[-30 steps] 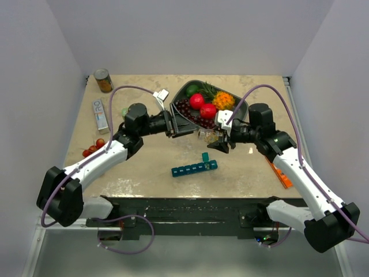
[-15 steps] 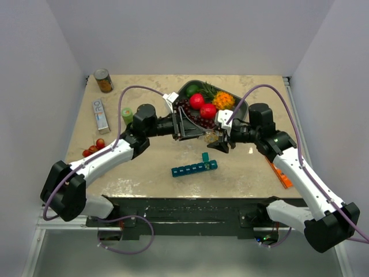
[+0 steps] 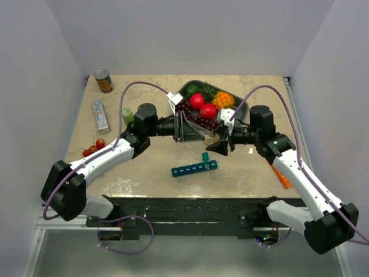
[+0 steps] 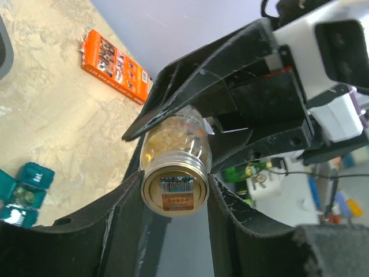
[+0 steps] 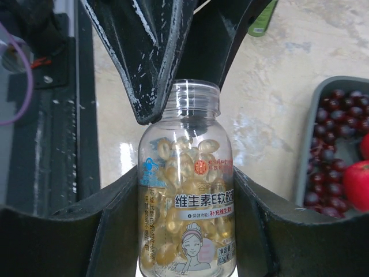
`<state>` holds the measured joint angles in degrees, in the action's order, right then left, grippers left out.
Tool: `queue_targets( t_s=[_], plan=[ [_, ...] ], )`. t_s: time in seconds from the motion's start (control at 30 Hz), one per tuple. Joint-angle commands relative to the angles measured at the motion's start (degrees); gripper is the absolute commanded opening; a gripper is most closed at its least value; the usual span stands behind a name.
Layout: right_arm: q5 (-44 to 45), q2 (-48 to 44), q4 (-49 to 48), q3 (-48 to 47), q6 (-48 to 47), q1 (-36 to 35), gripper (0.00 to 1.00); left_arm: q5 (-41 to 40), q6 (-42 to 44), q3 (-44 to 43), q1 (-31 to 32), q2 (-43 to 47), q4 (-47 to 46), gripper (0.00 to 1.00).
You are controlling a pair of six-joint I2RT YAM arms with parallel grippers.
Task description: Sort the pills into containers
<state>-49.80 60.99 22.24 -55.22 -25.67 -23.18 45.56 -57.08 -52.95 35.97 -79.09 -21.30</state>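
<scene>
A small clear bottle [image 3: 210, 138] full of tan-yellow pills [image 5: 173, 167] is held above the table between both arms. My right gripper [image 3: 219, 144] [image 5: 187, 222] is shut on the bottle's body [image 5: 187, 196]. My left gripper [image 3: 203, 136] [image 4: 174, 199] has its two fingers pressed against either side of the bottle's cap [image 4: 174, 189], which faces the left wrist camera. The teal containers strip [image 3: 194, 168] lies on the table just below the bottle, one lid standing open [image 3: 205, 156]. Its end also shows in the left wrist view [image 4: 23, 190].
A grey fruit tray [image 3: 242, 107] with dark cherries [image 5: 323, 150] sits just behind the grippers. An orange box [image 3: 279, 175] lies under the right forearm. At the left stand a green bottle [image 3: 127, 115], a can [image 3: 104, 81], a flat grey box [image 3: 101, 114] and loose small tomatoes.
My left arm has reached right to the bottle, and its fingers have closed from wide open onto the cap. The right gripper has kept its hold and barely moved.
</scene>
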Motion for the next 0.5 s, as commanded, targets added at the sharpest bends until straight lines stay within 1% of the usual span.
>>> queue_targets(
  t_s=[0.0,0.03,0.07,0.1,0.13,0.17,0.2,0.23,0.27,0.3,0.33,0.37,0.4,0.43,0.47],
  plan=[
    [-10.0,-1.5,-13.2,4.9,14.7,-0.1,0.00,5.3,21.8,-5.6,0.8,2.3,4.9,0.09],
    [-11.2,-1.8,-15.9,6.2,21.7,0.0,0.00,4.1,25.8,-5.5,0.9,3.4,6.6,0.09],
    [-13.4,-2.0,-21.9,9.0,25.2,0.0,0.00,3.3,29.4,-5.3,0.9,4.6,8.1,0.09],
    [-14.3,-2.3,-26.1,10.5,30.1,0.2,0.00,1.5,34.7,-3.8,0.9,7.3,7.7,0.09],
    [-15.1,-2.7,-29.7,11.7,37.8,0.2,0.00,0.3,37.1,-2.8,0.9,8.8,7.2,0.13],
    [-15.8,-2.8,-36.1,13.7,41.1,0.4,0.00,-0.4,39.1,-0.8,0.8,10.2,5.7,0.16],
    [-16.5,-3.0,-38.5,14.4,46.3,0.4,0.00,-1.3,41.8,0.2,0.8,12.4,4.7,0.20],
    [-16.8,-3.0,-40.8,15.0,48.4,0.5,0.00,-2.3,42.7,1.2,0.8,13.3,3.7,0.30],
    [-17.1,-2.9,-44.0,15.8,49.8,0.5,0.00,-3.4,42.8,2.2,0.8,14.1,2.2,0.38],
    [-17.3,-2.8,-44.2,15.8,50.3,0.5,0.00,-4.7,41.6,2.6,0.8,15.1,1.4,0.44],
    [-17.3,-2.8,-44.1,15.7,50.1,0.5,0.00,-5.7,40.8,2.7,0.9,15.3,0.8,0.60],
    [-17.3,-2.8,-43.3,15.4,49.5,0.4,0.00,-6.7,39.8,2.7,0.9,15.5,0.2,0.65],
    [-17.3,-2.8,-41.8,15.0,46.6,0.5,0.00,-9.3,37.9,2.7,0.8,16.1,0.0,0.71],
    [-17.3,-2.9,-39.0,14.5,45.2,0.4,0.00,-10.1,36.9,2.8,0.8,16.5,-0.4,0.80],
    [-17.3,-3.0,-37.6,13.7,43.7,0.5,0.00,-11.0,35.6,3.3,0.8,17.0,-2.0,0.85]
  ],
)
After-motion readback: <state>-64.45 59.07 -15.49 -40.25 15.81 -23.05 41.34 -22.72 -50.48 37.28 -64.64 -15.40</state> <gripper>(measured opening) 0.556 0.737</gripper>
